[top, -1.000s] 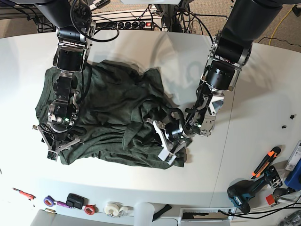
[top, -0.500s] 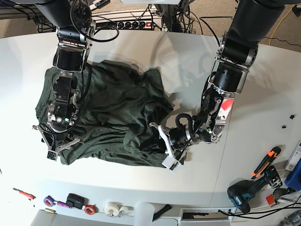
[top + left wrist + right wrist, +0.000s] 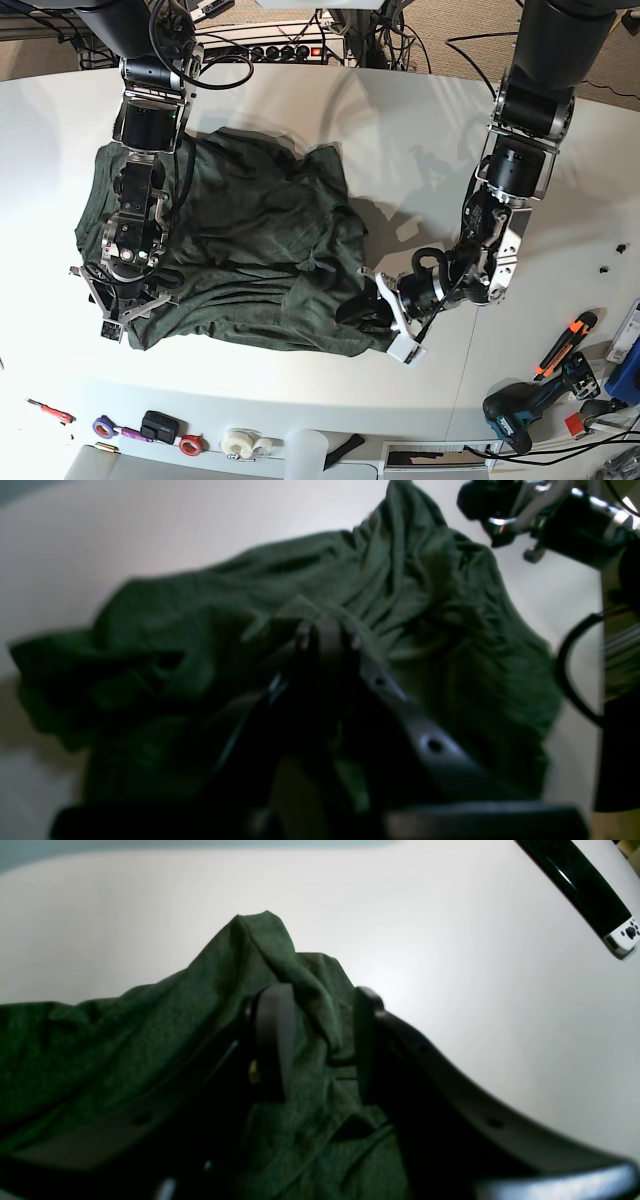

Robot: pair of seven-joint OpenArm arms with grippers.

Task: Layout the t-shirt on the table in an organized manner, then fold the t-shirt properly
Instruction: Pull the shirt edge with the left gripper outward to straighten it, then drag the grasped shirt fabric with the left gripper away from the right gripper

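With the shirt rumpled across the surface, the left tool was pinched tight on its near-right edge and the right tool stood half open astride a corner fold, so spreading wanted a low, steady outward pull; no writing was legible.

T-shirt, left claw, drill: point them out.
T-shirt [image 3: 240, 215], base view, mid fabric.
Left claw [image 3: 385, 310], base view, tips at the hem.
Drill [image 3: 525, 405], base view, body.
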